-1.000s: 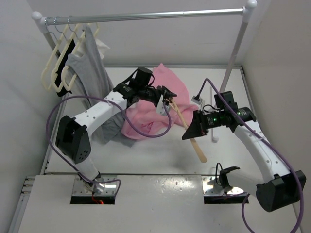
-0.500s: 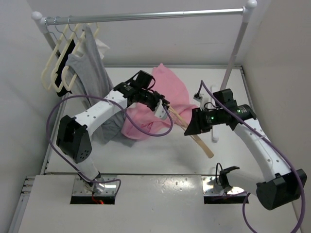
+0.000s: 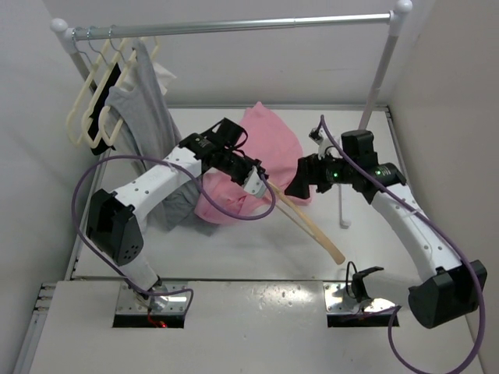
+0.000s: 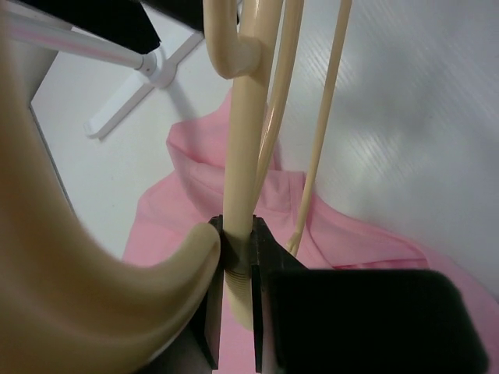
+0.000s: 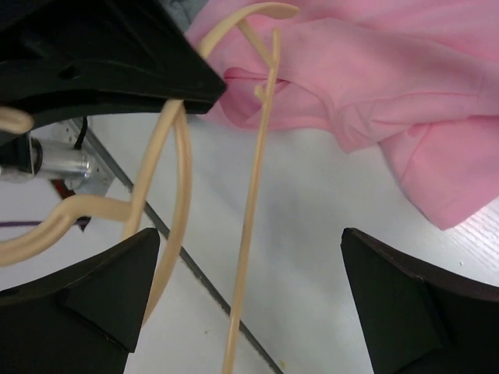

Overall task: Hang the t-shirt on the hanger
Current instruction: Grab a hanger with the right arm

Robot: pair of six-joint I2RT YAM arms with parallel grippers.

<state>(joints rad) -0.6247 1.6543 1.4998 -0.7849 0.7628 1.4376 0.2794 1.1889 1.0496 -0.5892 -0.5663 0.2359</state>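
t-shirt (image 3: pixel 274 139): pink, crumpled in a heap on the far middle of the bench (image 3: pixel 234 241), partly under both arms; no part of it is on anything yet.
hanger (image 3: pixel 313 231): peach plastic, held at a slant, upper end at the left tool, one long arm running down toward the near right; whether its tip touches the bench I cannot tell.
left tool (image 3: pixel 260 179): pressed together on the hanger's bar, plain in its own wrist view.
right tool (image 3: pixel 295 187): spread wide, holding nothing, over the shirt's near edge, with the thin hanger arm crossing between its fingers.
step: as I judge it, the hanger is presented while the right arm goes to regrasp it; threading not yet begun.
next move: the right tool should close on the hanger so the left can shift its grip. The neck opening cannot be made out in the heap.
around: gray garment (image 3: pixel 148 109), cream hangers (image 3: pixel 87 109) and a black garment (image 3: pixel 111 92) on the rail (image 3: pixel 234 27), far left.
in the way: the hanger arm may get caught with the cloth; a purple cable (image 3: pixel 249 215) loops over the shirt; the rack foot (image 3: pixel 341 199) sits just beside the right arm.
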